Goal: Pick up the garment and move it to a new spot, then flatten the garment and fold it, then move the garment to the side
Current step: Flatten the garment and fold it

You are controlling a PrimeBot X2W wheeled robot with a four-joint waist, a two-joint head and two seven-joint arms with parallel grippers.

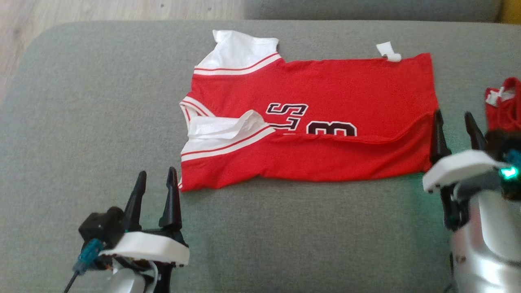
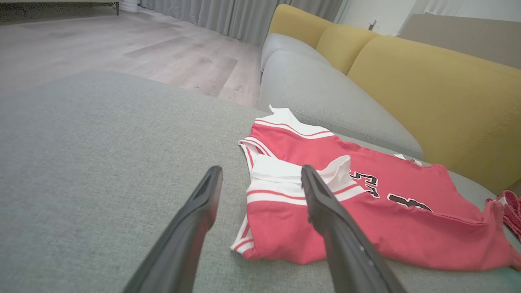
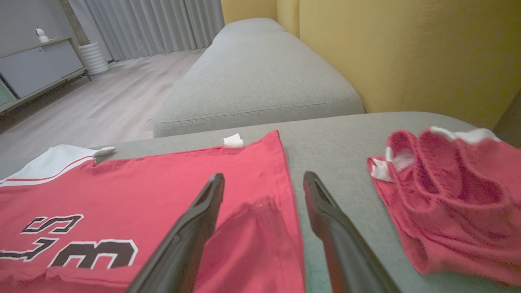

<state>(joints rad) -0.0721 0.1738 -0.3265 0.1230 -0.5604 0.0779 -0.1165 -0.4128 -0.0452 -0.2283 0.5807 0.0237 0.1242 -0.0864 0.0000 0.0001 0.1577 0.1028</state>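
You can read a black, white-edged "S" and "3" on the red jersey (image 1: 325,85); the small white tag (image 1: 388,51) at its hem is unreadable. The jersey lies on the grey cushion (image 1: 101,101), near edge folded over, with red shorts (image 1: 504,106) just right of it. The left gripper (image 1: 157,176) stands open beside the jersey's near corner. The right gripper (image 1: 452,118) is spread open over the hem, gripping nothing.
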